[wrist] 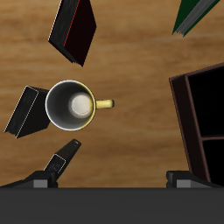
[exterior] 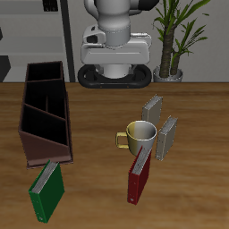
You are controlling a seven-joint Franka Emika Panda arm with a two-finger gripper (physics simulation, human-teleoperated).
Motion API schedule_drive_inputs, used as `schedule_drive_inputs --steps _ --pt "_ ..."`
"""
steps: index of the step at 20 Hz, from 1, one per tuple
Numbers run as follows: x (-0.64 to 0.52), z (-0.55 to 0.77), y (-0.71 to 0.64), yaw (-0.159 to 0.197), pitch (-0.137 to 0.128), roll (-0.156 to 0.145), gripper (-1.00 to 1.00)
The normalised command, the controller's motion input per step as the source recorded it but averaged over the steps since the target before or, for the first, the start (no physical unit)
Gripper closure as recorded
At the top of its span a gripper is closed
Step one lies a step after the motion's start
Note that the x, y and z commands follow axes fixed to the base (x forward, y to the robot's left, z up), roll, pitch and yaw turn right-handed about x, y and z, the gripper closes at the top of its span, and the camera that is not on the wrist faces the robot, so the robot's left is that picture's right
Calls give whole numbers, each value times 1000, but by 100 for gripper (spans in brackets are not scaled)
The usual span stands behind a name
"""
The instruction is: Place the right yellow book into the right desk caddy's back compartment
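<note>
Jaws stand apart and empty above the mug (wrist: 73,105), nothing yet grasped. Both yellow books lean upright behind it; the right yellow book (exterior: 153,110) awaits pickup, well apart from the right desk caddy (exterior: 45,112).

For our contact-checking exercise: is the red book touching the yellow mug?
Apart. The wrist view shows a strip of bare table between the red book and the yellow mug. In the exterior view they merely overlap.

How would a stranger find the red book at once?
Find the yellow mug near the middle of the table. The red book is just in front of it, toward the front edge. It is the only red one; the green book is by the caddy.
</note>
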Motion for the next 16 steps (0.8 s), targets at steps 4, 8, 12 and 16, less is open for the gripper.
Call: schedule_drive_inputs --steps 4,8,12,16 --pt "11 -33 131 -48 -55 -26 -100" --pt "-141 -165 229 -69 -37 5 -100" --pt "-114 -114 188 -61 -46 -26 -100" --pt "-144 -82 129 -76 -49 -59 -100"
